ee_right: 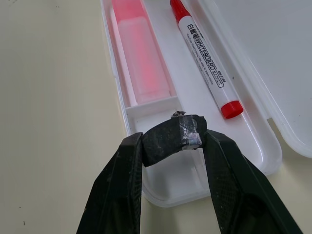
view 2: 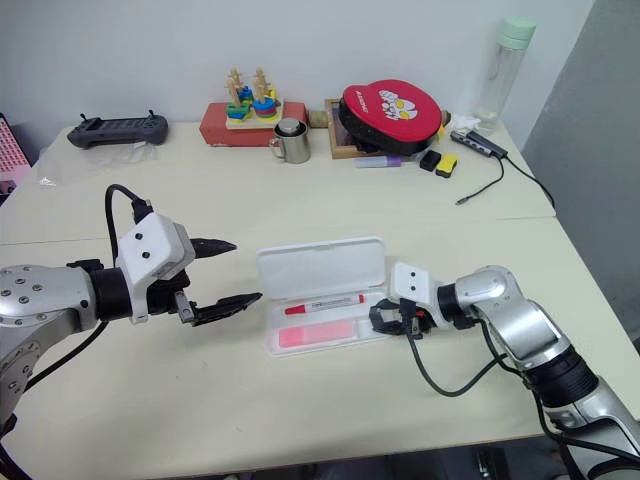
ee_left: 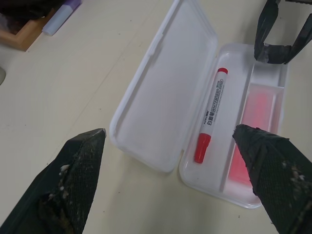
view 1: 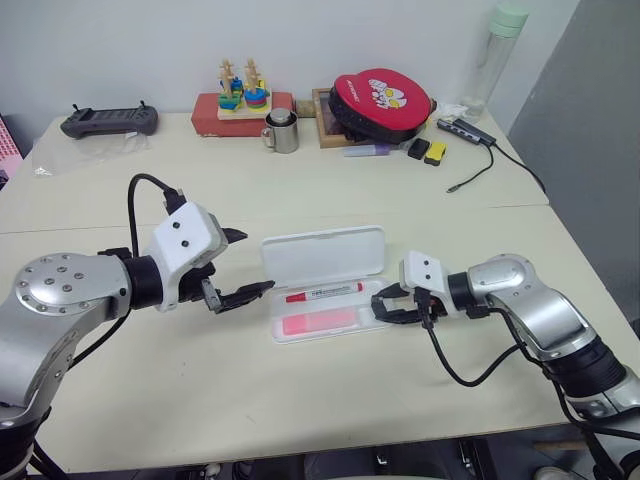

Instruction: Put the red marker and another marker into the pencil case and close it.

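case lies open, red marker & pink highlighter inside. left gripper wide open, empty. right gripper tips nearly together at case end, holds a small black object.

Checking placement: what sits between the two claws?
The open pencil case, holding the red marker and the pink highlighter, lies between the left claw and right claw, head views.

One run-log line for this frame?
red marker, pink highlighter: in pencil case | lid: open | left gripper: open | right gripper: over case end
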Controlling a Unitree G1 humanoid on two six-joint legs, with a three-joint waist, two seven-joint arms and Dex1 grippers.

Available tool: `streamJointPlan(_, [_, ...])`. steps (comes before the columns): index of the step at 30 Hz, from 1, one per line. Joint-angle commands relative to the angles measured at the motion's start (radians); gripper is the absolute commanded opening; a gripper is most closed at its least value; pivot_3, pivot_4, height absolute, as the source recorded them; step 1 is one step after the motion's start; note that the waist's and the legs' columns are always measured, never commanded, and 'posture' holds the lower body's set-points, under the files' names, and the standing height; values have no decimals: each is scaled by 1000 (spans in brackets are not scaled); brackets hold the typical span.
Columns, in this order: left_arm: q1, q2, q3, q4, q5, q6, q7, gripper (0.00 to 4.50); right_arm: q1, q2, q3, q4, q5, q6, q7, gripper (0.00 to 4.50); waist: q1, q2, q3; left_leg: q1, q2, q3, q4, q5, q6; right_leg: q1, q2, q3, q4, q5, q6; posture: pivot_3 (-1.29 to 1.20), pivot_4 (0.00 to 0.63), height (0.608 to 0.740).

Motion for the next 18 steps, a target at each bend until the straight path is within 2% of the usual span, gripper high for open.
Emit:
streamJointPlan(1, [-14, 13, 5, -7, 8, -18, -5, 4500, -12, 0, -9, -3, -13, -33, 3, 1811, 0, 0, 0, 0, 0, 0, 0, 0, 0, 0, 0, 0, 0, 0, 0, 0, 150, 740])
streamJointPlan(2, [-14, 12, 5, -7, 9, -19, -5, 4500, -12, 0, -9, -3, -15, -34, 2, 2150, 0, 0, 0, 0, 0, 0, 0, 0, 0, 0, 0, 0, 0, 0, 0, 0, 150, 740])
streamJointPlan(3, [-13, 12, 6, -7, 9, -19, -5, 4500, -11, -3, -11, -7, -11, -33, 8, 2242, 0, 0, 0, 0, 0, 0, 0, 0, 0, 0, 0, 0, 0, 0, 0, 0, 150, 740])
streamJointPlan(5, [-12, 10, 7, -6, 8, -19, -5, 4500, -12, -5, -18, -13, -4, -28, 13, 2791, 0, 0, 0, 0, 0, 0, 0, 0, 0, 0, 0, 0, 0, 0, 0, 0, 150, 740])
streamJointPlan(13, [-6, 6, 6, -7, 10, -18, 0, 4500, -16, -13, -45, -44, 25, -6, 26, 4422, 0, 0, 0, 0, 0, 0, 0, 0, 0, 0, 0, 0, 0, 0, 0, 0, 150, 740])
streamJointPlan(18, [-1, 1, 4, -7, 13, -19, 5, 4500, -23, -20, -69, -69, 40, 20, 17, 4468, 0, 0, 0, 0, 0, 0, 0, 0, 0, 0, 0, 0, 0, 0, 0, 0, 150, 740])
